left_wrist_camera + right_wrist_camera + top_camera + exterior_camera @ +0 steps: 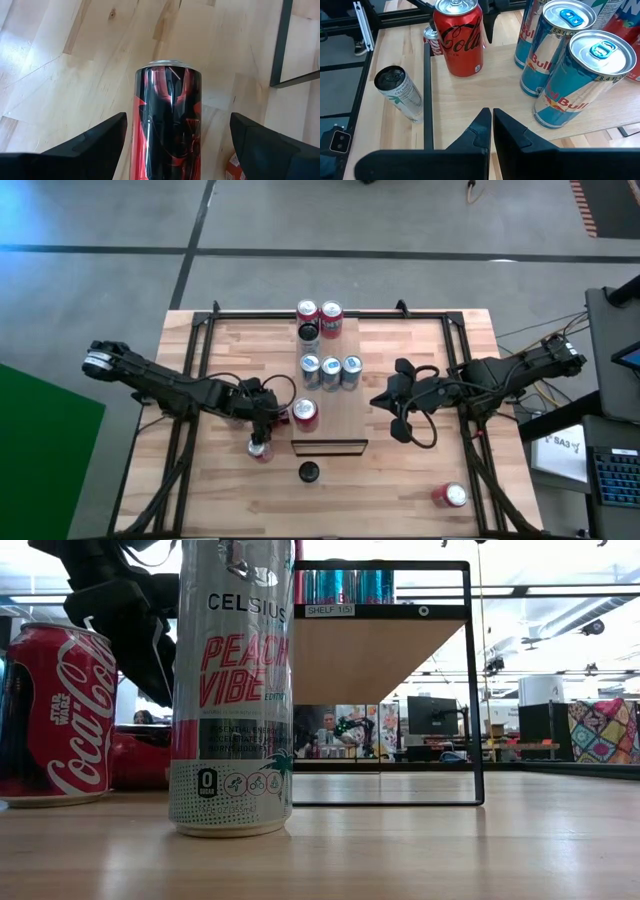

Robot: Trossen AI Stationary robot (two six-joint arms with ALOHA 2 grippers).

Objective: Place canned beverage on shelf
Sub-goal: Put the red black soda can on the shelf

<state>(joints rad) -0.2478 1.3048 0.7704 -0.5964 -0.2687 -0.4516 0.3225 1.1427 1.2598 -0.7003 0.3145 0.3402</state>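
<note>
In the high view I see my left gripper (262, 432) low and left of centre, fingers spread wide around a dark red can (261, 448) that stands on the table (200, 480). Its wrist view shows that can (167, 122) between the two fingers (90, 145) with a gap on each side, so nothing is gripped.

Just right of it, a Coca-Cola can (304, 414) stands on the near part of the shelf (340, 425), the long light board running up the middle of the frame. Below the shelf's dark end a tall Celsius can (309, 472) stands on the table; in the low view it (232, 690) fills the left-centre foreground.

Further up the shelf stand three blue Red Bull cans (330, 372), and at the top a dark can (309, 334) and two red ones (319, 314).

Right of centre my right gripper (398, 402) hovers beside the shelf, fingers pressed together and empty. At lower right, another red can (449, 496) stands upright on the table.
</note>
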